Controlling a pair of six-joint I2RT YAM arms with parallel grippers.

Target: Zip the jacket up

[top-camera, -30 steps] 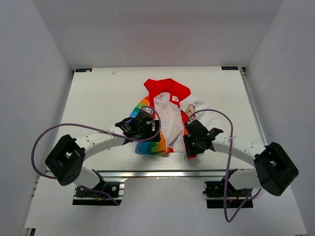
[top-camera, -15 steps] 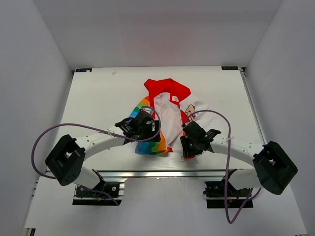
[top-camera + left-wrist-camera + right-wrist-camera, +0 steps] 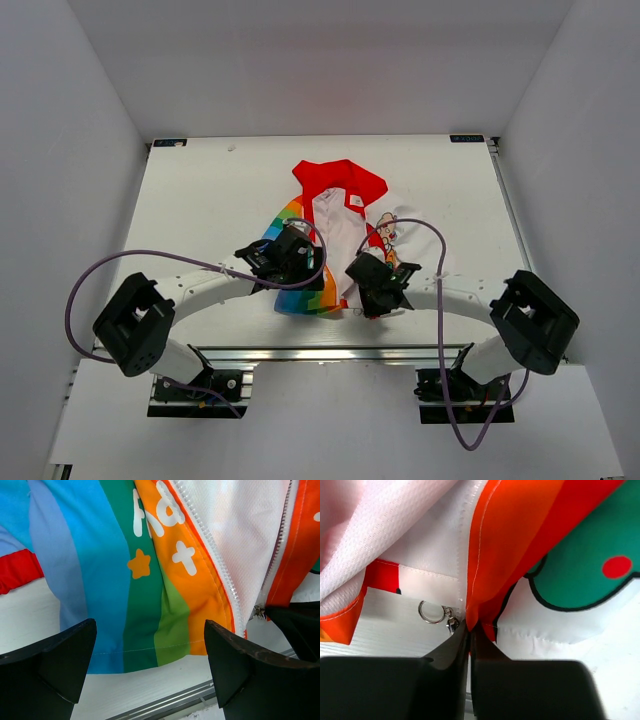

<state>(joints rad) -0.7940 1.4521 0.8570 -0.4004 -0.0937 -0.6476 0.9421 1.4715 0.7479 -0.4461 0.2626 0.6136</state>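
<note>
Jacket: small child's white fabric jacket (image 3: 330, 235) with red hood (image 3: 340, 180) and rainbow stripes, lying flat on the white table (image 3: 200, 200), front open, hood away from the arms.
Zipper: white plastic zipper teeth (image 3: 210, 555) run along the jacket's orange front edge; the small metal zipper slider (image 3: 451, 624) with its ring pull sits at the jacket's bottom hem, unjoined.
Left arm: elbow out well to the left of the jacket, forearm reaching across to its rainbow-striped panel.
Left gripper (image 3: 150, 645): spread wide, hovering over that panel's bottom hem, holding nothing.
Right arm: elbow out to the right of the jacket, forearm running in low toward its bottom hem.
Right gripper (image 3: 469, 630): fingers pressed together, pinching the orange edge of the jacket's other front panel just beside the slider.
Rail: silver aluminium rail (image 3: 320, 352) lies just below the jacket's hem.
Cables: purple cable (image 3: 150, 258) loops from each arm, near the jacket's sides.
</note>
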